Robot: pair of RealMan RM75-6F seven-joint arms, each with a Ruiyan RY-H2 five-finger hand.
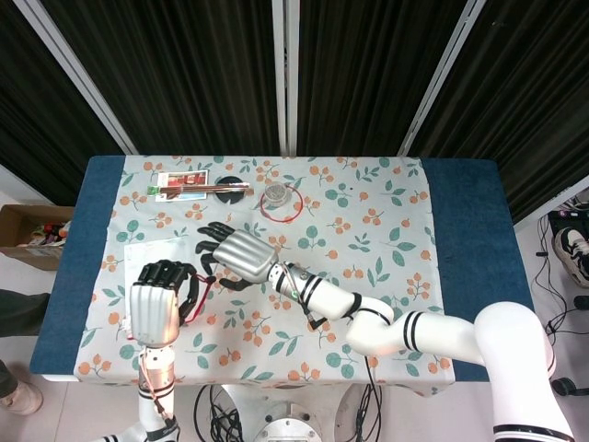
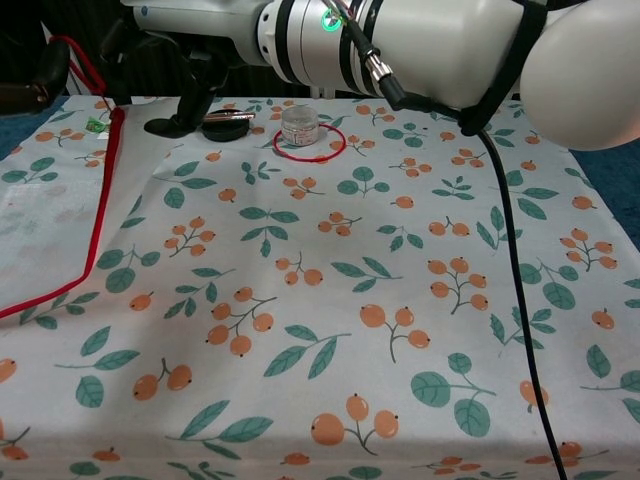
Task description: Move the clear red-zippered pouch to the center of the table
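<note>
Fingers [image 1: 164,273] of left hand [image 1: 155,308] curl on the pouch [image 1: 152,253] — right hand [image 1: 235,253] spread beside.

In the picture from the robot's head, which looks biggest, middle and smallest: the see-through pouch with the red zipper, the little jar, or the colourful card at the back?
Largest to smallest in the head view:
1. Clear red-zippered pouch
2. Colourful flat card
3. Small round jar inside the red ring

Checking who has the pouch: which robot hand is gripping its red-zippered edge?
The left robot hand, fingers curled on the pouch; the right robot hand reaches with fingers spread, holding nothing.
</note>
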